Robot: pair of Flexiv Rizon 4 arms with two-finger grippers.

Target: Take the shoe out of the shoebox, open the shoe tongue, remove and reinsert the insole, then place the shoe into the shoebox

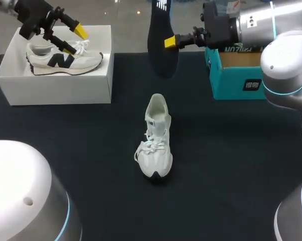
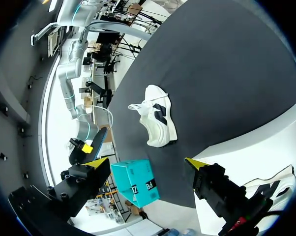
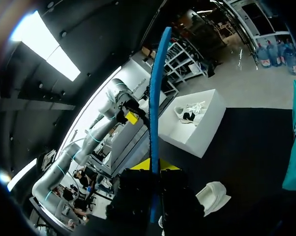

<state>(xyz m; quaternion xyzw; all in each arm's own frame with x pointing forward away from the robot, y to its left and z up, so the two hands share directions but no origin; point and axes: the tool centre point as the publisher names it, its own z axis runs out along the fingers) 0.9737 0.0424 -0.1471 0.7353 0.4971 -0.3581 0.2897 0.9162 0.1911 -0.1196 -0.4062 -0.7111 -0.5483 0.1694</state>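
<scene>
Insole [image 1: 161,56] held upright by right fingers [image 1: 171,42], apart from shoe [image 1: 156,140].

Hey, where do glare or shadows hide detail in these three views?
Head view: the insole in the right gripper reads as a dark silhouette, while the white shoe stands out on the black table. Left wrist view: the shoebox wall glares a near featureless white. Right wrist view: that gripper's body sits in deep shadow, with only a little yellow showing.
</scene>
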